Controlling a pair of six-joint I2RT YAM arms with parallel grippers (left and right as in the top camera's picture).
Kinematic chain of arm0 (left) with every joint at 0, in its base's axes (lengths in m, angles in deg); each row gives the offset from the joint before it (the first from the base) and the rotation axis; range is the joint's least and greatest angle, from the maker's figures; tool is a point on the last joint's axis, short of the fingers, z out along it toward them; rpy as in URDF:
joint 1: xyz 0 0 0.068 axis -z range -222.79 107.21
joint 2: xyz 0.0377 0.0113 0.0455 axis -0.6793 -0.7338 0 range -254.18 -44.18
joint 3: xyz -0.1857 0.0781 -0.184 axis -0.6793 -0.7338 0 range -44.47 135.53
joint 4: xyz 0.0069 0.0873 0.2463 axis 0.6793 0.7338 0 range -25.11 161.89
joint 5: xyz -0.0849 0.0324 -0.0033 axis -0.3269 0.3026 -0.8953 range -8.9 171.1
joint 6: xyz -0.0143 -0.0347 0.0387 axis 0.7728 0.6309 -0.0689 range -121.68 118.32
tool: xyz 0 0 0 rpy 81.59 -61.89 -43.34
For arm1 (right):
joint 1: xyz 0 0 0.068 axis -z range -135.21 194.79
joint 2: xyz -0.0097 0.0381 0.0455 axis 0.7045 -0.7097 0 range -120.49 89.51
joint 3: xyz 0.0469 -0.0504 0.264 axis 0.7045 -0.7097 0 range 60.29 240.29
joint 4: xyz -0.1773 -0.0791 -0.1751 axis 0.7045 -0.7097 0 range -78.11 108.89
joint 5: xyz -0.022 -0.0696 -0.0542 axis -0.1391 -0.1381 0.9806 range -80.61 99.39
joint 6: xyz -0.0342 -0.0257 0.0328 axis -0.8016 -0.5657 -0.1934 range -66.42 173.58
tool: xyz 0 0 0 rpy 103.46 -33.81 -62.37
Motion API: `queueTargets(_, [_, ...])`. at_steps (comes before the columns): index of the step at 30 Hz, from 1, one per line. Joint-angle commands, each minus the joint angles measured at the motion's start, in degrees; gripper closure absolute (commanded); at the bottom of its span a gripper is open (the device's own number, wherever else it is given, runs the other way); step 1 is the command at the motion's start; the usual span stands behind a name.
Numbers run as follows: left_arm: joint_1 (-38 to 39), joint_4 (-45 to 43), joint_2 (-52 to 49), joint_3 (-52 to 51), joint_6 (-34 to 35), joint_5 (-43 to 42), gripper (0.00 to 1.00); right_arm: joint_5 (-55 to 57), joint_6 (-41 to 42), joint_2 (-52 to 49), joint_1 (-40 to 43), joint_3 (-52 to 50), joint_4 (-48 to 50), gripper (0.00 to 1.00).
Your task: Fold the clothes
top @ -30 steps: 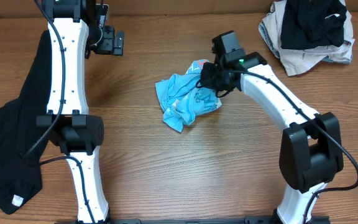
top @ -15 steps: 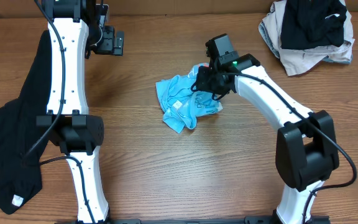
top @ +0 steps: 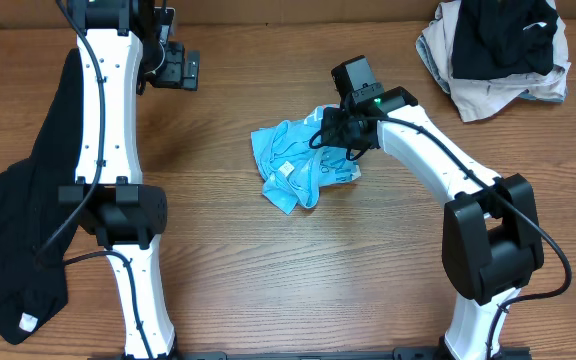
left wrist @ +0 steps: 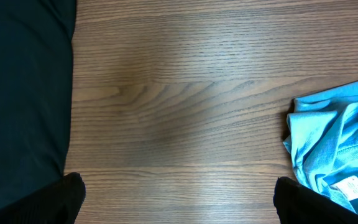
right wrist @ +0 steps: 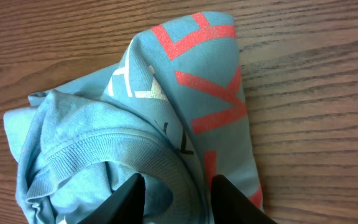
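The light-blue T-shirt (top: 290, 162) lies crumpled at the table's middle, its pink-red and white lettering showing in the right wrist view (right wrist: 104, 124). My right gripper (top: 336, 130) is down on its right side, and its fingers (right wrist: 178, 199) are closing around a fold of the ribbed collar. My left gripper (top: 183, 68) is open and empty at the back left, above bare wood (left wrist: 179, 205); the shirt's edge shows at the right of the left wrist view (left wrist: 340, 149). A long black garment (top: 38, 200) lies along the left edge and also shows in the left wrist view (left wrist: 17, 93).
A heap of black and beige garments (top: 498, 45) sits at the back right corner. Both arm bases stand at the table's front edge.
My right gripper has lowered slightly and settled onto the shirt's collar. The shirt's right side has been pushed and reshaped a little. The left arm has not moved.
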Motion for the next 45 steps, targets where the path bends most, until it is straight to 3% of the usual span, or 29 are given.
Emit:
queueTargets(1, [-0.09,-0.07,-0.42,0.42,-1.16,-0.7,0.0,1.25,-1.53,-0.2,0.44,1.44,0.44,0.66])
queueTargets(5, [-0.09,-0.17,-0.42,0.42,-1.16,-0.7,0.0,1.51,-2.89,-0.2,0.44,1.49,0.44,0.73])
queueTargets(11, [-0.09,-0.33,-0.42,0.42,-1.16,-0.7,0.0,2.16,-4.09,-0.2,0.44,3.58,-0.85,0.96])
queueTargets(17, [-0.15,-1.03,-0.42,0.42,-1.16,-0.68,0.0,1.95,-5.99,-0.2,-3.13,6.49,-2.73,0.96])
queueTargets(29, [-1.62,-2.47,-0.42,0.39,-1.16,-0.48,0.0,-0.7,-5.51,-0.2,-20.55,6.58,-0.39,0.95])
queueTargets(30, [-1.97,-2.47,-0.42,0.35,-1.14,-0.52,0.0,-0.55,-5.53,-0.2,-22.08,6.58,0.0,0.84])
queueTargets(31, [-2.32,-2.45,-0.42,0.28,-1.14,-0.52,0.0,-0.46,-5.53,-0.2,-22.95,6.58,0.17,0.61])
queueTargets(33, [-2.82,-2.27,-0.42,0.17,-1.14,-0.7,0.0,-0.28,-5.51,-0.2,-24.15,6.58,0.33,0.31])
queueTargets(34, [-3.08,-2.23,-0.42,0.04,-1.14,-0.72,0.0,-0.31,-5.01,-0.2,-24.35,6.58,0.24,0.18])
queueTargets(35, [-3.23,-2.21,-0.42,-0.13,-1.16,-0.7,0.0,-0.31,-4.07,-0.2,-24.33,6.58,0.02,0.11])
queueTargets(38, [-3.74,-2.01,-0.42,-0.72,-1.16,-0.7,0.0,-0.57,-0.94,0.35,-22.32,7.26,-3.3,0.0])
queueTargets(45, [-4.24,-3.19,-0.42,-4.37,-1.18,-0.7,0.0,-0.17,14.69,2.67,-11.78,8.0,-18.8,0.0])
